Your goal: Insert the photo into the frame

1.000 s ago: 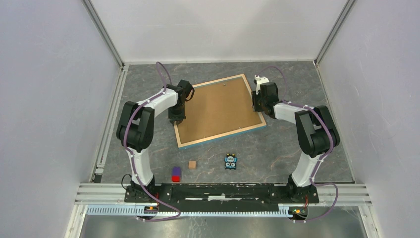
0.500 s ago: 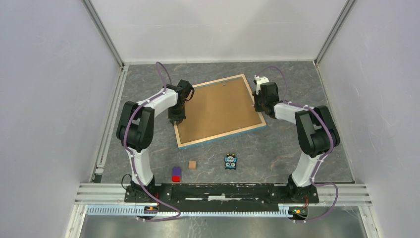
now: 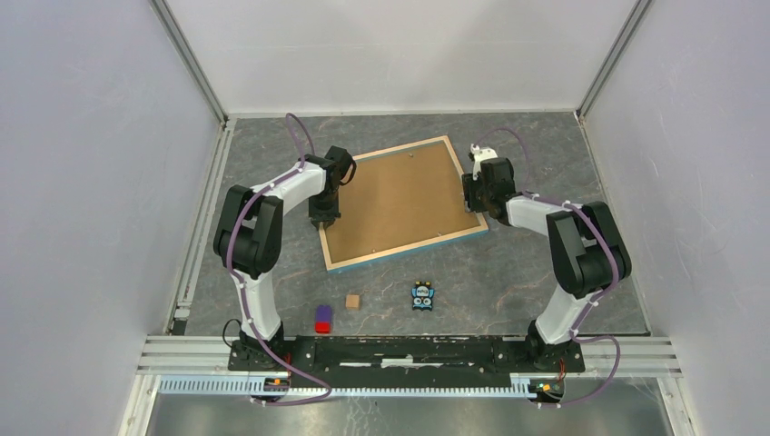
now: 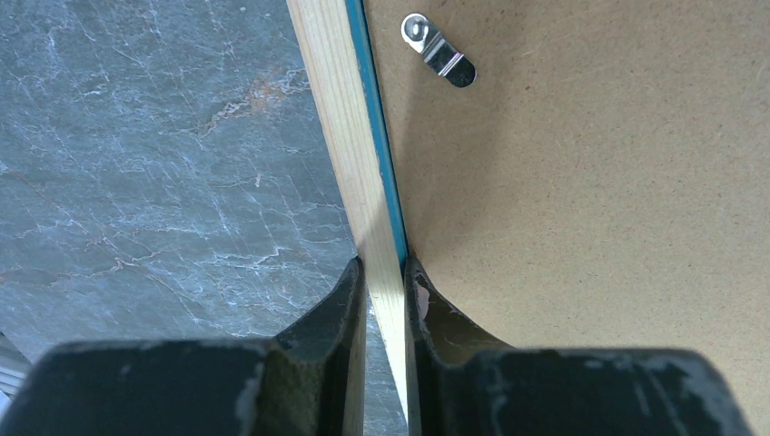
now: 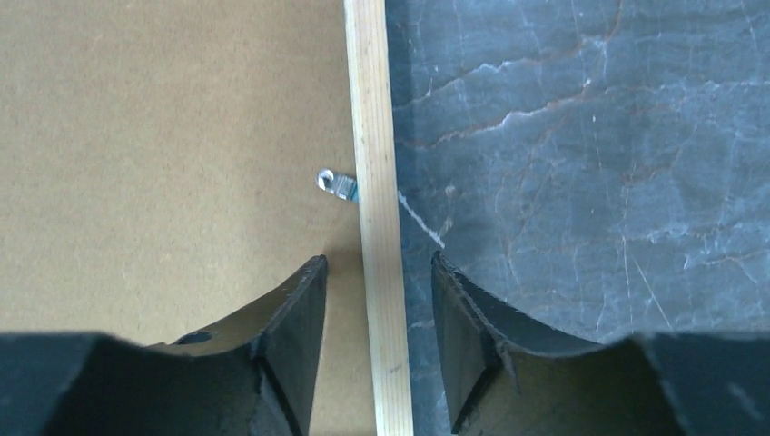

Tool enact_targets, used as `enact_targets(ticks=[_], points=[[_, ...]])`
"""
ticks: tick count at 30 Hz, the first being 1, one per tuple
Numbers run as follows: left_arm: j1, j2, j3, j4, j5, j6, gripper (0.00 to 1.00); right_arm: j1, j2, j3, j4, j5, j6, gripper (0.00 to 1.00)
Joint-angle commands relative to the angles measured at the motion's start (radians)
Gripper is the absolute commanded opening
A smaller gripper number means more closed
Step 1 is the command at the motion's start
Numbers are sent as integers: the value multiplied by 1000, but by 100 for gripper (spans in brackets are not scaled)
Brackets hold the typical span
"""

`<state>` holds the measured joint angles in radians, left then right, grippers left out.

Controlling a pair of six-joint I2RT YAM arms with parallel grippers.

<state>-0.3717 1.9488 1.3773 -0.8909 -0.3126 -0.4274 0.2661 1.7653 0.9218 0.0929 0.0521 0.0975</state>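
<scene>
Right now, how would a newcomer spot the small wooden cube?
Find the big frame lying flat. Three small things sit before its near edge, the wooden cube in the middle. It is plain tan; the left block is purple and red, the right toy blue and black.

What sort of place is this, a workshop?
Most likely a robot test cell in a lab: plain white walls box in one grey table, a left arm and a right arm are mounted on a metal rail at its edge, and a picture frame lies face down between them.
</scene>
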Motion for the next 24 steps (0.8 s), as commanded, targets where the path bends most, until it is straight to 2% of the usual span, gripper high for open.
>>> enact_targets(ticks=[1, 14, 21, 24], points=[[2, 11, 20, -22, -11, 70, 4, -8, -50, -50, -6, -16, 30, 53], [1, 11, 24, -23, 2, 68, 5, -10, 48, -20, 25, -90, 111, 53], [2, -10, 34, -21, 72, 78, 24, -14, 22, -20, -45, 52, 137, 33], [1, -63, 19, 1, 108, 94, 39, -29, 8, -41, -44, 66, 179, 13]])
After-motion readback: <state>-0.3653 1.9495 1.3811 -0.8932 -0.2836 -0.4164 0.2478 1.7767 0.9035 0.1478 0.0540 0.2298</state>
